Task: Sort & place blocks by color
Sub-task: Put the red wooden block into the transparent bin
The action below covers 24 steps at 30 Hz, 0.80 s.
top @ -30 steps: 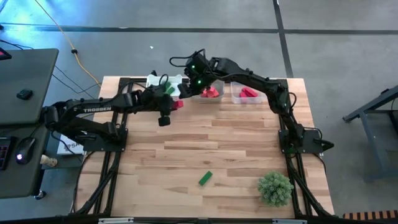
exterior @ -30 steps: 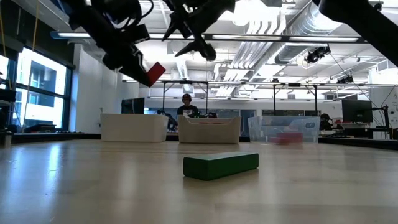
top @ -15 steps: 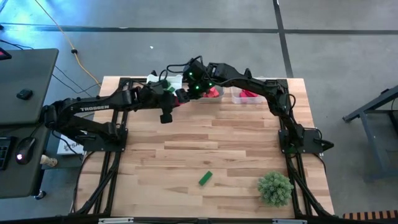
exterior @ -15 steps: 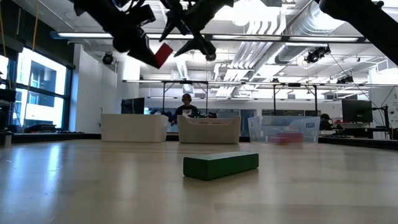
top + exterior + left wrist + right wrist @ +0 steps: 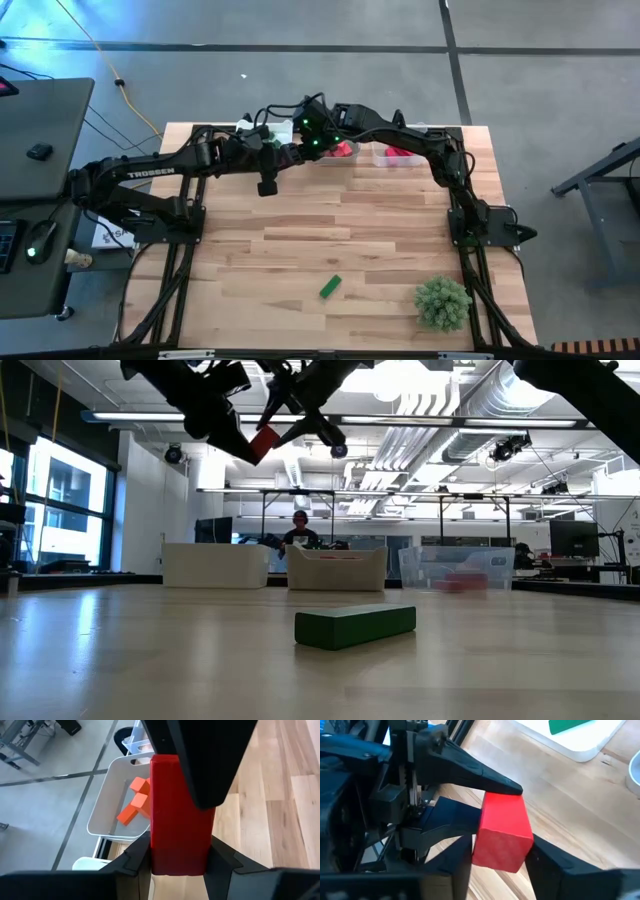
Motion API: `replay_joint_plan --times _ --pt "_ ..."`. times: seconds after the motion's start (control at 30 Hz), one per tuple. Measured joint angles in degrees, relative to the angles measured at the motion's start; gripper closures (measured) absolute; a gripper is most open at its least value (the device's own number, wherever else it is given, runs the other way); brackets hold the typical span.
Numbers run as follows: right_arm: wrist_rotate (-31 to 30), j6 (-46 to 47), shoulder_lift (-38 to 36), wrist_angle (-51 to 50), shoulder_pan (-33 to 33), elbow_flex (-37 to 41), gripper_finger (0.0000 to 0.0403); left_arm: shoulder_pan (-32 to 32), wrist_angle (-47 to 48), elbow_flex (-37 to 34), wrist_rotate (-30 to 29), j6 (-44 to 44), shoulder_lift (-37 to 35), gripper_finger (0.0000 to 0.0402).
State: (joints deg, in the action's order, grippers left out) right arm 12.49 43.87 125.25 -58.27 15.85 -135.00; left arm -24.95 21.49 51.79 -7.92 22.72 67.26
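Note:
High above the table's far middle, a red block (image 5: pixel 264 440) sits between both grippers. My left gripper (image 5: pixel 283 156) is shut on one end and my right gripper (image 5: pixel 300 150) on the other; they meet tip to tip in front of the trays. A green block (image 5: pixel 330 287) lies flat on the table near the front. More blocks lie in the far trays: a green one in the white tray (image 5: pixel 262 130), salmon and red ones in the middle tray (image 5: pixel 342 150), red ones in the clear tray (image 5: pixel 398 153). My left gripper pinches the red block's near end (image 5: pixel 177 862) between its two fingers, on two opposite long sides. The block sticks out ahead of the fingers, lifted clear of the table. My right gripper has its two fingers on opposite sides of the block's other end (image 5: pixel 502 855), coming from the table's right and slanting down. Its fingers (image 5: pixel 205 765) lie on other faces than my left gripper's.
A bushy green plant-like ball (image 5: pixel 442 302) stands at the near right corner. The three trays line the far edge (image 5: pixel 337 568). Bare wood lies between the trays and the green block. A person sits in the room beyond the table.
My left gripper has risen and gone a little toward the far edge with the red block. My right gripper has barely moved, but its fingers have closed in on the block's free end.

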Motion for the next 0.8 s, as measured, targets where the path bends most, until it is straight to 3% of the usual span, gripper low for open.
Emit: replay_joint_plan --times 0.13,0.4,0.8 --pt "-0.1 1.3 0.0 0.2 0.1 0.0 0.0286 0.0 -0.2 0.0 -0.9 0.0 0.0 0.0292" --pt "-0.3 -0.2 0.0 0.2 -0.1 0.0 0.0286 0.0 -0.3 0.0 -1.8 0.1 0.0 0.0275" --pt "-1.0 -6.8 0.0 -3.5 0.6 0.0 0.0288 0.0 -0.4 0.0 -1.4 -2.3 0.0 0.0203"
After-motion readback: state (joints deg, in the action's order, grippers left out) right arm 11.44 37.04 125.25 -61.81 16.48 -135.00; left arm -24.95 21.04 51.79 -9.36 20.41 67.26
